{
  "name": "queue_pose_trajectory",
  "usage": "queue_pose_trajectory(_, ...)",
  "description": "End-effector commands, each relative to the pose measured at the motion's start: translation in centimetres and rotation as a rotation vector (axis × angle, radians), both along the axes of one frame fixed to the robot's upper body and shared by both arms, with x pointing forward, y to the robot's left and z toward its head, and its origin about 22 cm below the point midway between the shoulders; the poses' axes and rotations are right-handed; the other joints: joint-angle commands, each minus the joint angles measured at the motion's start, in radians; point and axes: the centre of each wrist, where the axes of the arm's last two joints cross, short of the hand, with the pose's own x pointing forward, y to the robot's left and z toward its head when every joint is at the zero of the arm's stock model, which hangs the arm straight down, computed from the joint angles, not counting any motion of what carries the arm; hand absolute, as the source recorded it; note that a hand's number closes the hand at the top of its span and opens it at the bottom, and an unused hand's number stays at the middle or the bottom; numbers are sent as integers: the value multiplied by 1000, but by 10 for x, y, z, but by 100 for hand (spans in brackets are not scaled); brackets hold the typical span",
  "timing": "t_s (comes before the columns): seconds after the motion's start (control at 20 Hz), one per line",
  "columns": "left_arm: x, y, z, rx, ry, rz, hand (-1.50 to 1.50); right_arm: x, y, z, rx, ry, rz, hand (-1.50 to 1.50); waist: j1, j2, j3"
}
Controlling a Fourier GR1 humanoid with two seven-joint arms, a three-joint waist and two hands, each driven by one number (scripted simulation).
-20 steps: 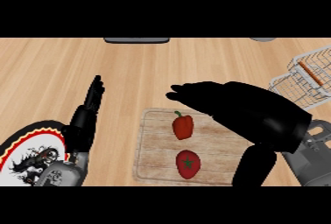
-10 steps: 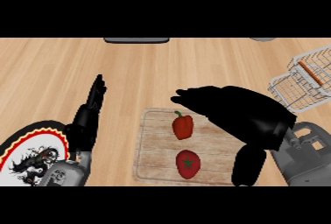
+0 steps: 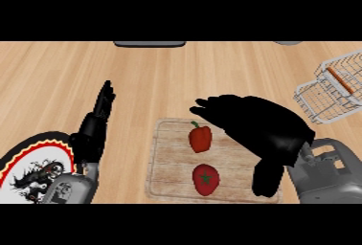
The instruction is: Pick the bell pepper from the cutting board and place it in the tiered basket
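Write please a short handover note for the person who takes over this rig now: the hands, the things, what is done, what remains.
Left hand: open, fingers up, resting left of the cutting board, holding nothing.
Right hand: open, above the board's right side, fingertips close to the bell pepper, not holding it.
The bell pepper lies on the board's far half; a second red vegetable lies nearer the robot. The tiered basket stands to the right, apart from the board.
Done: nothing placed yet.
Left: grasp the pepper, carry it right, set it in the basket.

Kitchen: wooden counter (image 3: 176, 72), cutting board (image 3: 170, 143).
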Motion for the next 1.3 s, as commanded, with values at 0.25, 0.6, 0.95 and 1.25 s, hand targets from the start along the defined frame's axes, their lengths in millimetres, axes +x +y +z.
queue_pose_trajectory(0.25,-8,10,0,-6,-1,-3,0,-2,16,-15,-86,-106,100,-150,4,0,0)
queue_pose_trajectory(0.6,3,1,-3,9,4,-2,0,18,4,-45,-95,-132,8,-150,1,1,0)
queue_pose_trajectory(0.95,0,-6,14,-2,3,0,0,32,-3,-80,-84,-66,-13,-150,2,1,0)
queue_pose_trajectory(1.25,-5,14,-1,2,2,-4,0,39,-14,-96,-75,-52,-8,-150,2,1,0)
